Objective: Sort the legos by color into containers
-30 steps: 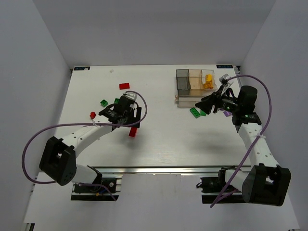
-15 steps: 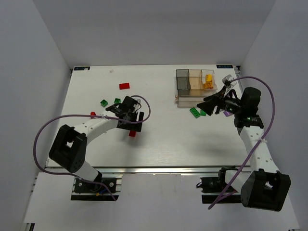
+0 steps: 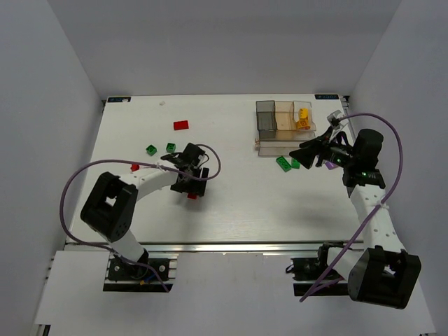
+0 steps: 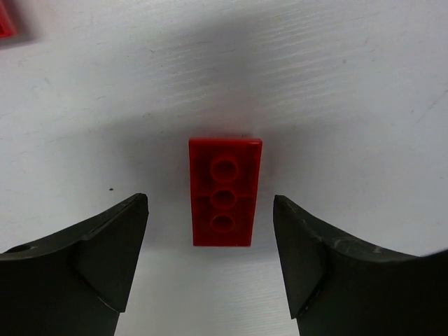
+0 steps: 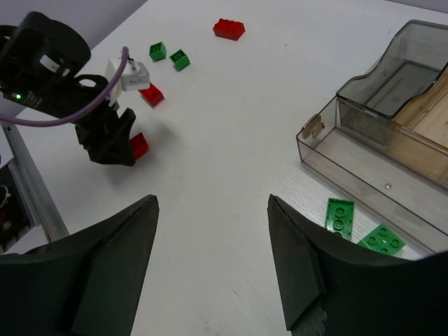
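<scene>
White desk (image 3: 231, 206) lies under both arms: your left end effector (image 3: 190, 185) has its fingers apart on either side of a red lego (image 4: 224, 201) lying flat, not touching it. Your right end effector (image 5: 211, 203) hangs spread and empty near two green legos (image 3: 283, 163), just in front of the containers (image 3: 267, 120).

Likely a lab: white-walled booth (image 3: 42, 105) around table (image 3: 231, 203).
</scene>
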You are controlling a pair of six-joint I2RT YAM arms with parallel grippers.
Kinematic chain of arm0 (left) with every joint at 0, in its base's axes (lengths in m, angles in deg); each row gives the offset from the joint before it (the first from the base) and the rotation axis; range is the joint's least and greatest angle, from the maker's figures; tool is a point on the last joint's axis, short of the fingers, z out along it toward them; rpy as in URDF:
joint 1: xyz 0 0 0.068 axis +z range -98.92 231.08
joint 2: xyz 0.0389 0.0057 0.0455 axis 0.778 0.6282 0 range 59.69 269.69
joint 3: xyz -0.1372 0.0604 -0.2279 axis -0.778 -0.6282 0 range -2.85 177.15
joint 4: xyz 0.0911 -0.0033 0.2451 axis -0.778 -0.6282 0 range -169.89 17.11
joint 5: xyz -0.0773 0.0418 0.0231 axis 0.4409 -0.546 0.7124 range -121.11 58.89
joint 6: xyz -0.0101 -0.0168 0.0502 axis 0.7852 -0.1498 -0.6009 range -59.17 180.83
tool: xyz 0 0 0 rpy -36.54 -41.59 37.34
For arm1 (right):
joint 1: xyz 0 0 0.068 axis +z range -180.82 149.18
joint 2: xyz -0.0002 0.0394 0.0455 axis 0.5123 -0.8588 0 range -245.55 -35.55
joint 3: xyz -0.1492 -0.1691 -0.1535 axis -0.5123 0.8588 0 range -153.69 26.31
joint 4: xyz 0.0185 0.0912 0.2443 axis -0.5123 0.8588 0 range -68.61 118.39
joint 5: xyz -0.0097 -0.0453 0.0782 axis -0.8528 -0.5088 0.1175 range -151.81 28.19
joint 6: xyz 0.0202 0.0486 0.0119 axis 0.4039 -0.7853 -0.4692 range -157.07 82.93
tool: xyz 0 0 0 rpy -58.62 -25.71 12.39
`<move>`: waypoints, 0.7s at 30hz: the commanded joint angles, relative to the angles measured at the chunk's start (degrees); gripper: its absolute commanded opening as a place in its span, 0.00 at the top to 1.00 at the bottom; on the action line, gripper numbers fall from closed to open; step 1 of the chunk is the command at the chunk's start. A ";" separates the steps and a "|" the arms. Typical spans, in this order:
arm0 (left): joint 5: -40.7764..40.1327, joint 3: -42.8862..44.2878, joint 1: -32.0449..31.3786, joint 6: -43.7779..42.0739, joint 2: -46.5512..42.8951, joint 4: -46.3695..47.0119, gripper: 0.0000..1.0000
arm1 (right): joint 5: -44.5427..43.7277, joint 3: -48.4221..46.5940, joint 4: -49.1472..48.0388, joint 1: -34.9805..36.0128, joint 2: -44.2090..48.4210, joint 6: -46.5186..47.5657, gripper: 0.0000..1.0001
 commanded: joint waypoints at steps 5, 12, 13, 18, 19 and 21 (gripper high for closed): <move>-3.95 1.78 -0.44 0.43 2.59 0.80 0.24 | 2.67 0.38 -3.05 -1.30 0.90 -1.65 0.30; -4.05 2.75 -0.44 0.34 3.91 0.71 0.58 | 3.55 0.38 -3.05 -2.09 0.90 -1.92 0.30; -3.87 2.84 -0.44 0.34 4.00 0.53 0.69 | 3.55 0.30 -3.14 -2.00 0.98 -1.83 0.30; -1.16 5.46 -0.97 -0.44 2.69 -1.39 1.00 | 3.56 0.30 -3.05 -2.44 1.16 -2.00 0.31; -0.01 6.43 -0.97 -1.23 1.90 -1.40 1.00 | 3.21 0.30 -2.88 -2.44 1.25 -2.00 0.31; 2.53 9.67 -0.97 -2.03 -0.38 -1.31 1.00 | 0.41 0.21 -2.53 -2.62 1.51 -1.92 0.33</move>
